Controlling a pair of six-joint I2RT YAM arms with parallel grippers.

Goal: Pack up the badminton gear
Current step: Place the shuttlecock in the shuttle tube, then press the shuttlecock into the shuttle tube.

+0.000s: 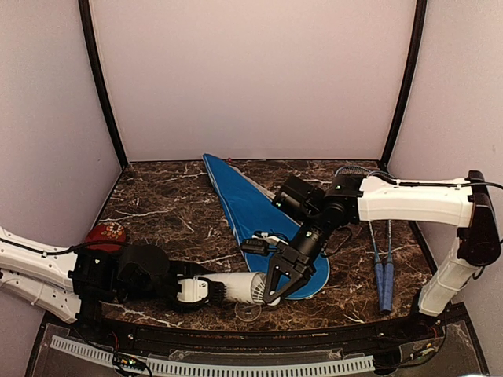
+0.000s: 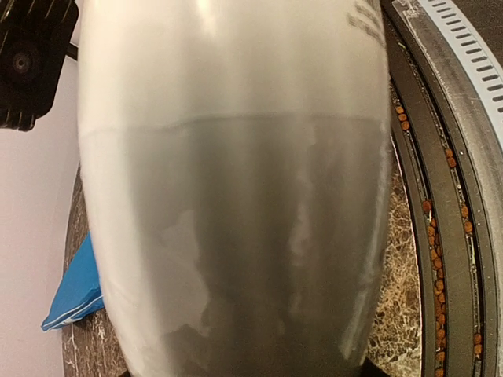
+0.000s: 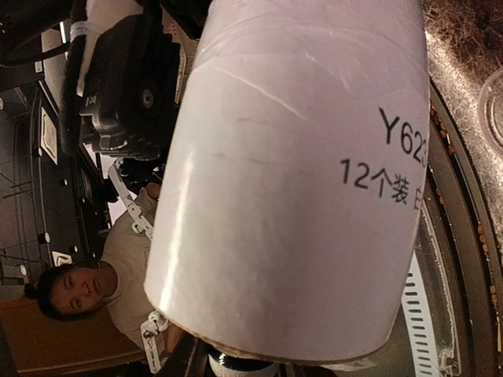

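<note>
A: So, item one: white tube (image 1: pixel 236 287). Location?

B: It lies level over the near part of the table (image 1: pixel 173 204). One end is clenched in the left gripper (image 1: pixel 196 290), and the other end is at the right gripper (image 1: pixel 284 289).

A: Right gripper, condition?

B: Its fingers stand at the tube's right end. I cannot tell whether they pinch anything.

A: Handling notes?

B: Probably light, hollow card with a smooth skin. It would likely dent under a hard squeeze and could turn in the jaws. Best taken across the barrel with moderate pressure, never by the rim.

A: Other stock?

B: One blue cover (image 1: pixel 251 208), flat behind the tube and running toward the back. Two rackets (image 1: pixel 383 271), side by side and well apart at the right. One clear round lid (image 1: pixel 247 312) on the table just in front of the right end. One red oval thing (image 1: pixel 106 234) beside the left arm, not gear.

A: Room to move?

B: Tight in front, with the tube near the front rail and the lid close by. Open marble lies left of the cover, and walls close three sides.
</note>
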